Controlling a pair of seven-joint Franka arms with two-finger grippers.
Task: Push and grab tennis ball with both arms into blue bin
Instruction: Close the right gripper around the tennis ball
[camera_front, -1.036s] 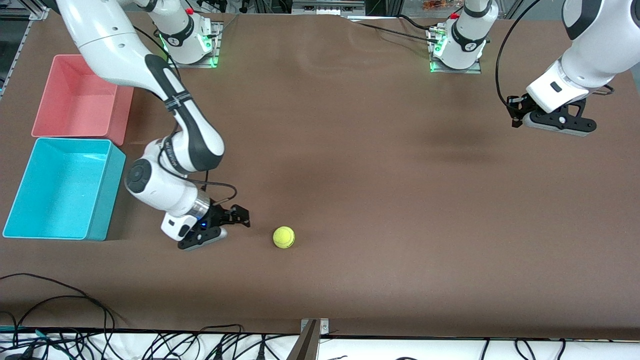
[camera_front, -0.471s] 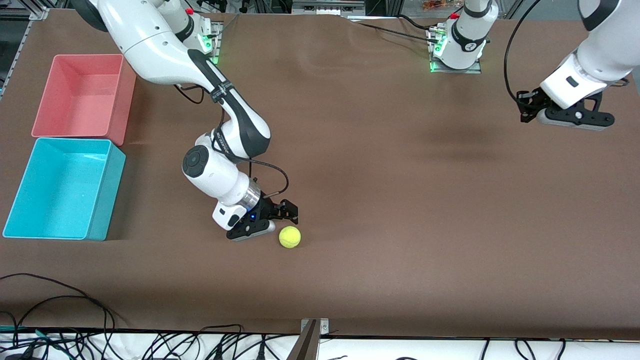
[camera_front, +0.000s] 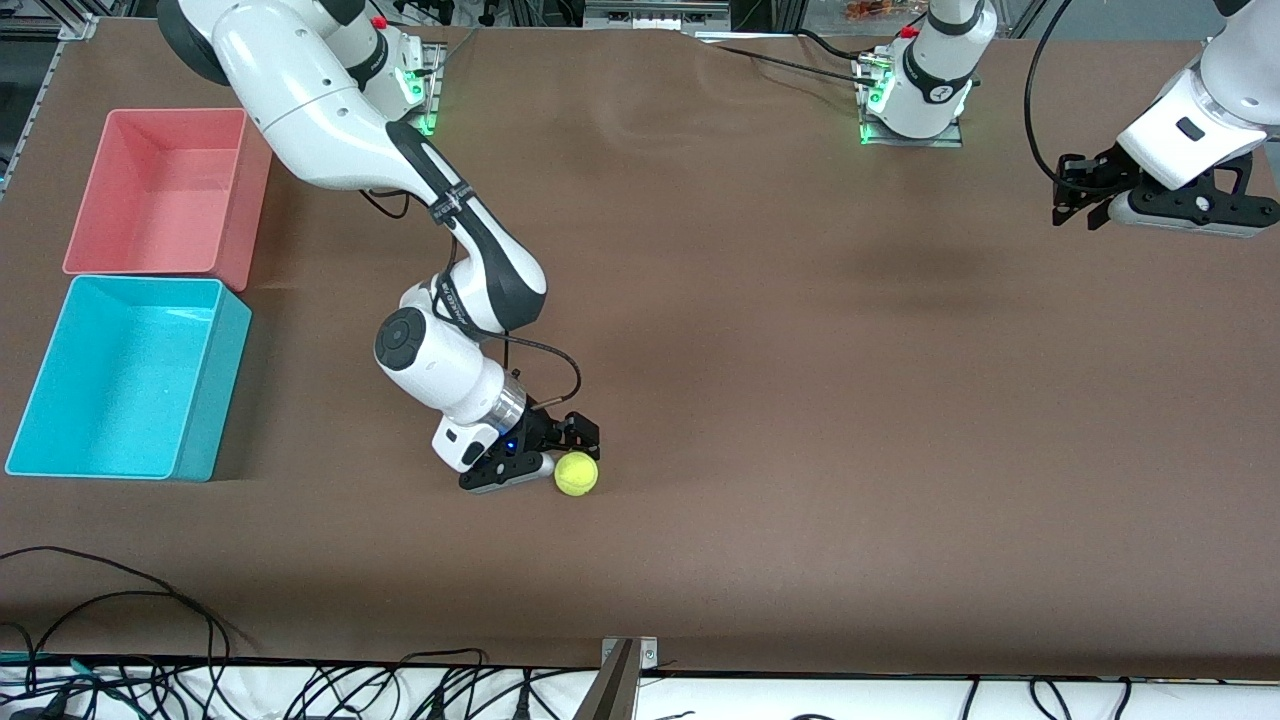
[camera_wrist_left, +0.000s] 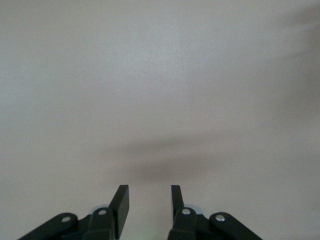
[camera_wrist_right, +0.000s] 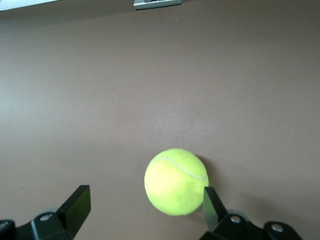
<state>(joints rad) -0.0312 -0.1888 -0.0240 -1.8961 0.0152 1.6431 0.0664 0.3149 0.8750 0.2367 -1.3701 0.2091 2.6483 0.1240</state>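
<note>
Right claw (camera_front: 560, 455) hangs low over the worktop (camera_front: 800, 400) with its fingers spread wide and released, the tennis ball (camera_front: 576, 473) just at its 4 o'clock, not yet touched, placed to be grabbed for the blue bin (camera_front: 215, 390), well off at 9 o'clock. Left claw (camera_front: 1085, 195) waits over the worktop's left-arm end, part open and holding nothing.

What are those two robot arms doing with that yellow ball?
The right gripper is above the tennis ball on the table, fingers open, with the ball below them and not squeezed. The left gripper waits up in the air over the left arm's end of the table, holding nothing. The blue bin has no ball in it.
</note>
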